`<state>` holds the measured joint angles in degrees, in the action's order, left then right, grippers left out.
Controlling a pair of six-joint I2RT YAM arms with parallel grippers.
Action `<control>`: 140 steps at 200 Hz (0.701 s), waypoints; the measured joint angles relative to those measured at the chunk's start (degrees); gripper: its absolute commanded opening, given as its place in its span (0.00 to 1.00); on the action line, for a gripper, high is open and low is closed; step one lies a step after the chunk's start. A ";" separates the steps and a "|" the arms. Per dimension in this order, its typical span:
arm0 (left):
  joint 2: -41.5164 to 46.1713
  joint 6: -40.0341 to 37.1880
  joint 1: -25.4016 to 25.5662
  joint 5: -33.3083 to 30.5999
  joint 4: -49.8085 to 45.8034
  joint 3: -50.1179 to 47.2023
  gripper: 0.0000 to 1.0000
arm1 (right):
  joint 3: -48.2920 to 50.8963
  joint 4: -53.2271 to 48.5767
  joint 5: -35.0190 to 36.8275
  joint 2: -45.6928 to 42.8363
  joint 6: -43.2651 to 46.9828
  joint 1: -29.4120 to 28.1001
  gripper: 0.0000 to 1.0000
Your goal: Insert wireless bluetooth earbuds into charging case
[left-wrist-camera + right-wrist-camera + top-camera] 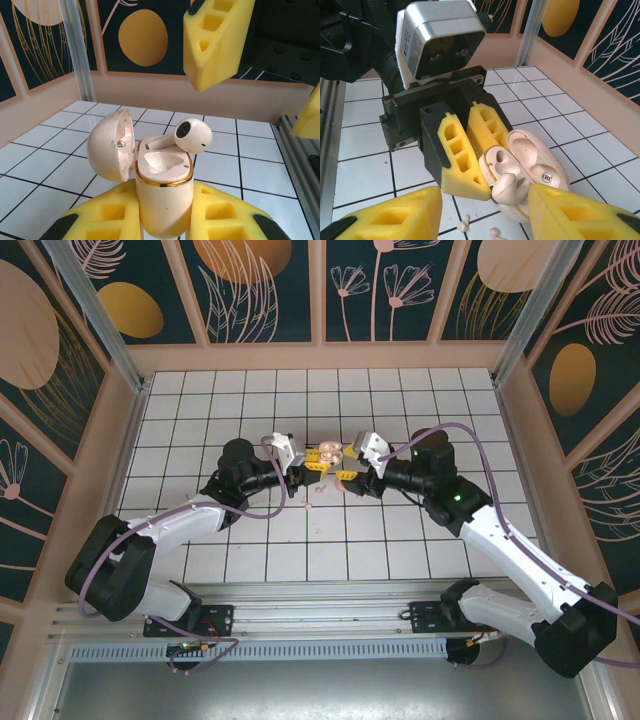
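The pale beige charging case (pixel 162 205) is held upright above the tiles, my left gripper (pixel 165 200) shut on its body. Its lid (pixel 107 150) hangs open to the left. One earbud (pixel 195 135) has its stem in the far slot and its rounded head sticks out over the rim; the near slot (pixel 162 162) is empty. In the right wrist view, the same earbud (pixel 507 184) lies between the spread yellow fingers of my right gripper (pixel 486 197), which is open, and neither pad touches it. From above, the two grippers (pixel 318 462) (pixel 350 477) meet at the case (pixel 330 452).
Two small pale stemmed pieces (pixel 463 225) (pixel 494 232) lie on the white tiles below the case; what they are I cannot tell. One right finger (pixel 220 40) hangs over the case. Patterned walls (pixel 320 290) ring the tiled floor (pixel 250 410).
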<state>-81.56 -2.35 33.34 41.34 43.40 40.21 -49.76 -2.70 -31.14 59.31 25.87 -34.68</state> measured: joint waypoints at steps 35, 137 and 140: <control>0.00 0.00 0.00 0.00 0.00 0.00 0.15 | 0.00 1.01 0.02 0.83 0.55 -0.31 0.48; 0.00 0.02 0.00 0.00 0.00 0.00 0.14 | 0.92 3.85 1.09 1.86 0.85 -0.37 0.45; 0.00 0.02 0.00 0.00 0.00 0.00 0.14 | 0.92 3.82 1.09 1.90 0.85 -0.37 0.45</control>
<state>-81.56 -2.33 33.34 41.34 43.40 40.21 -48.84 1.13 -30.04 61.21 26.72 -35.05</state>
